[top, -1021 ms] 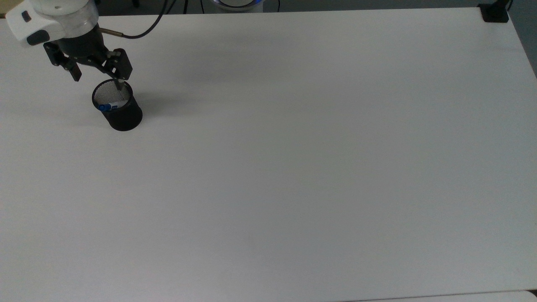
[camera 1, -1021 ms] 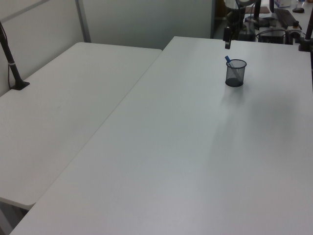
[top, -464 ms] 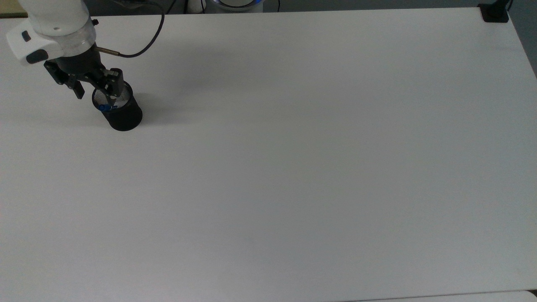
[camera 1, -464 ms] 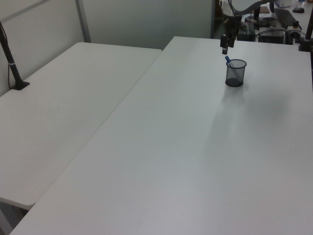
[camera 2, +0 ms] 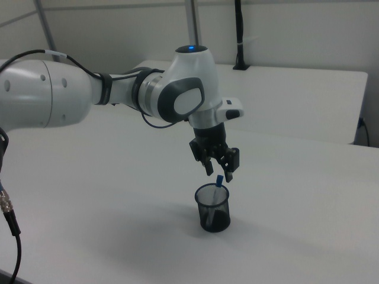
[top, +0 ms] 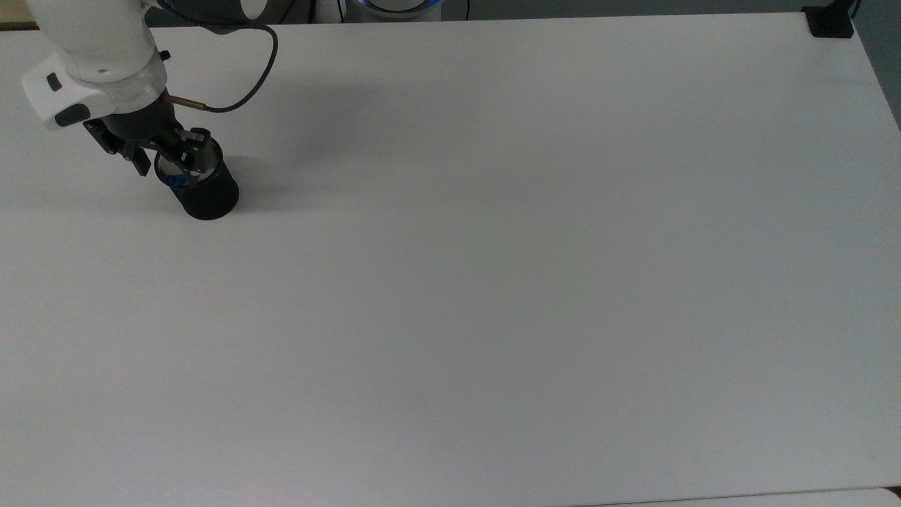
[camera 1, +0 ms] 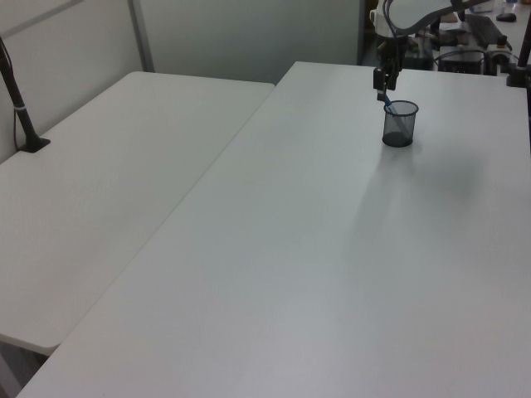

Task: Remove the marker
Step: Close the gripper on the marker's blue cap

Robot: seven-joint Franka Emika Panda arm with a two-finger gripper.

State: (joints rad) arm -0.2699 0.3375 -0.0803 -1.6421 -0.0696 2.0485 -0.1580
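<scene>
A black mesh cup (top: 209, 194) stands near the top view's left edge of the white table (top: 493, 282). The marker (top: 174, 181) leans inside it, and its blue cap (camera 2: 218, 180) sticks up just above the rim. My gripper (camera 2: 219, 174) hangs right over the cup (camera 2: 213, 208), open. One finger sits on each side of the blue cap, and neither clamps it. In the left view the gripper (camera 1: 386, 84) is just above the cup's (camera 1: 400, 124) left rim, with the marker (camera 1: 387, 105) under it.
A black clamp (top: 830, 21) sits at the table's far right corner in the top view. A second white table (camera 1: 99, 182) adjoins on the left view's left, with a black pole (camera 1: 18, 99) on it. The arm's cable (top: 250, 84) loops behind the wrist.
Over the last second the gripper came down from above and behind the cup to its rim. Its open fingers now straddle the marker's cap. Cup and marker have not moved.
</scene>
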